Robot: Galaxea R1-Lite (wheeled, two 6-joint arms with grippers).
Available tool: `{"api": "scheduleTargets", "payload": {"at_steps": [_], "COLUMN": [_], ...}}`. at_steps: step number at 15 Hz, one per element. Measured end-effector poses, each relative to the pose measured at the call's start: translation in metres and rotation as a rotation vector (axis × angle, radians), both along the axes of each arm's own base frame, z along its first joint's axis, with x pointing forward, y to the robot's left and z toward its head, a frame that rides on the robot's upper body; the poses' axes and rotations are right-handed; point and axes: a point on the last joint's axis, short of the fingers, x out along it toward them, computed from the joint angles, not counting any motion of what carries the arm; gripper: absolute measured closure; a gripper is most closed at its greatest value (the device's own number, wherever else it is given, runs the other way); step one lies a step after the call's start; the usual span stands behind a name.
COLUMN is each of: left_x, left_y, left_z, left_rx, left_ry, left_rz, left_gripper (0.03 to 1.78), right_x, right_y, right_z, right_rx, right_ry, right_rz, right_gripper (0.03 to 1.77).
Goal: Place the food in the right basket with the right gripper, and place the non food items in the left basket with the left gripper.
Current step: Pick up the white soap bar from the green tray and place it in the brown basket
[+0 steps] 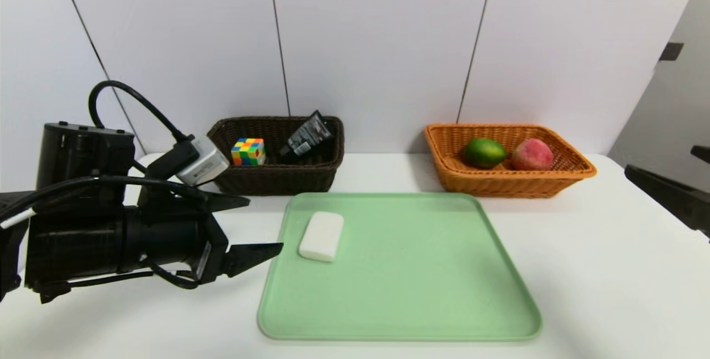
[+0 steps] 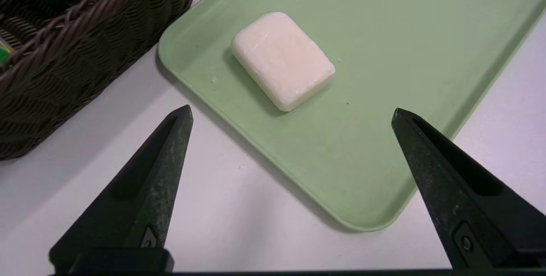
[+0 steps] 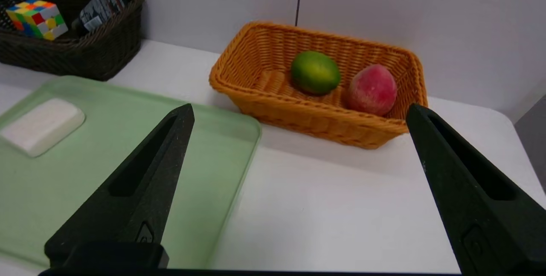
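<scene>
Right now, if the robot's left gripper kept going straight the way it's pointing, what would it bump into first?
Probably the white soap bar on the green tray. The open left gripper points at it, though it might touch the tray's edge first.

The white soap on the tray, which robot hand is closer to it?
Left. The left gripper hovers open beside the soap; the right gripper is off toward the orange basket.

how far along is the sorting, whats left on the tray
Done: lime and peach sit in the orange basket; cube and black pack in the dark basket. In hand: nothing; the left gripper is open beside the tray. Left: only the soap bar.
</scene>
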Motion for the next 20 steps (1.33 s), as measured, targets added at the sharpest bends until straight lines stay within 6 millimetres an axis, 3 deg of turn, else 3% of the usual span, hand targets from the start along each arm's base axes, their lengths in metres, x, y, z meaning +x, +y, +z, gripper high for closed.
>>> {"api": "scheduleTargets", "payload": {"at_steps": [3,9,11,14,20], "left_x": [0.009,0.020,0.020,0.010,0.029], "left_y": [-0.012,-0.025,-0.030,-0.059,-0.101], "left_z": [0.010,0.087,0.102,0.097,0.080], "left_rx": [0.059,0.155,0.205,0.325,0.419], "left_ry": [0.039,0.197,0.300,0.509,0.526], "left_rz": [0.047,0.046,0.038,0.007,0.052], "left_gripper": [0.14,0.13,0.12,0.12,0.12], "right_x": [0.016,0.024,0.024,0.024,0.020], "right_y": [0.000,0.000,0.001,0.001,0.001], "right_z": [0.008,0.006,0.003,0.000,-0.008], "right_rx": [-0.002,-0.007,-0.010,-0.012,-0.010], "right_ry": [0.002,0.027,0.038,0.049,0.070], "right_rz": [0.000,0.000,0.002,0.004,0.002], "right_gripper": [0.09,0.09,0.09,0.09,0.09]}}
